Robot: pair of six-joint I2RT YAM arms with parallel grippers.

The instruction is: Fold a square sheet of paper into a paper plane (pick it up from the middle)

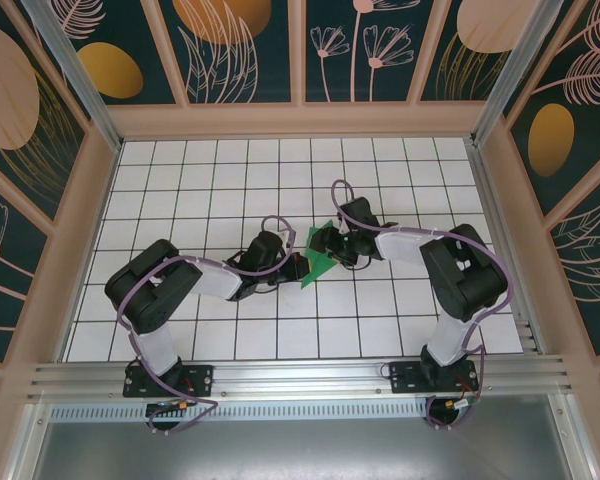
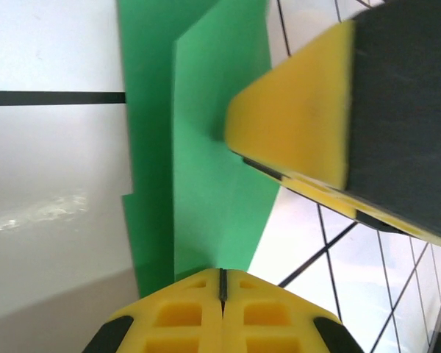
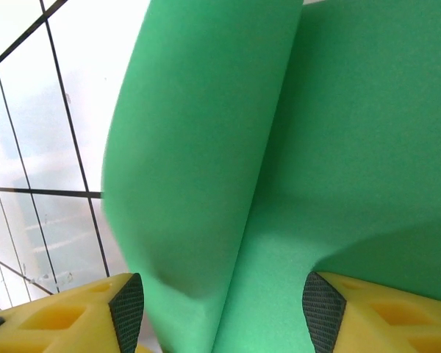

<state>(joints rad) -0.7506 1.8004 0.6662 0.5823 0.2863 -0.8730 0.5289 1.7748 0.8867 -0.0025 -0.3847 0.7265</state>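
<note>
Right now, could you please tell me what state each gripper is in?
Left gripper: closed on the green paper.
Right gripper: open, with the paper between its jaws.

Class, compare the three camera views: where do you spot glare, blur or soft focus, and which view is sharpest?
Top external: evenly lit and sharpest, the square sheet of paper crisp. Left wrist: glare on the white table, the right gripper's fingertip blurred. Right wrist: the paper sits very close and looks soft.
</note>
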